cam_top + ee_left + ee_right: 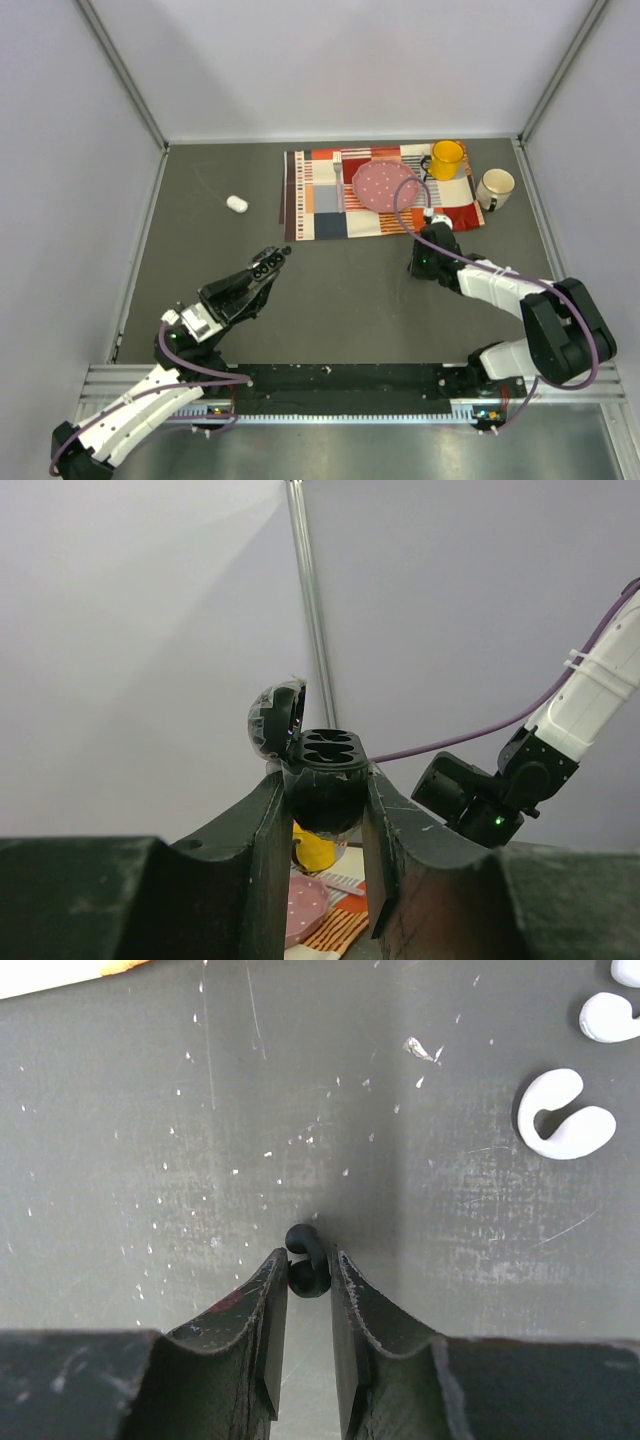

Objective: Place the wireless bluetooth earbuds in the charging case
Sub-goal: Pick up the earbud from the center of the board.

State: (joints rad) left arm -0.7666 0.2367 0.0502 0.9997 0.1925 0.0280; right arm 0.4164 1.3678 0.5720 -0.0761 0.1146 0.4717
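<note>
1. Top external view: the left gripper (270, 262) is raised above the grey table (340, 300) at centre-left and clenched on the black charging case (266, 267). The right gripper (424, 262) points down at the table just in front of the checked placemat (330, 205); its fingertips are hidden under the wrist here. A pink plate (385, 186) lies on the placemat with a yellow mug (446, 158) at its far right corner, and a white mug (495, 187) stands just off the placemat's right edge. A white pod (236, 204) lies alone, well to the left of the placemat.

2. Left wrist view: the charging case (325, 780) sits pinched between the two fingers (262, 850) of the left gripper (325, 805). Its lid (275, 720) is flipped open to the left, and the two sockets face up with nothing in them. The right arm (575, 710) shows beyond it, and the yellow mug (312, 850) and pink plate (305, 905) show below.

3. Right wrist view: the right gripper (308, 1275) is still partly open around the black earbud (305, 1260), which sits between its fingertips down at the table surface. Two white earbuds (560, 1115) lie apart on the table at the upper right, and a third white piece is cut off by the corner.
</note>
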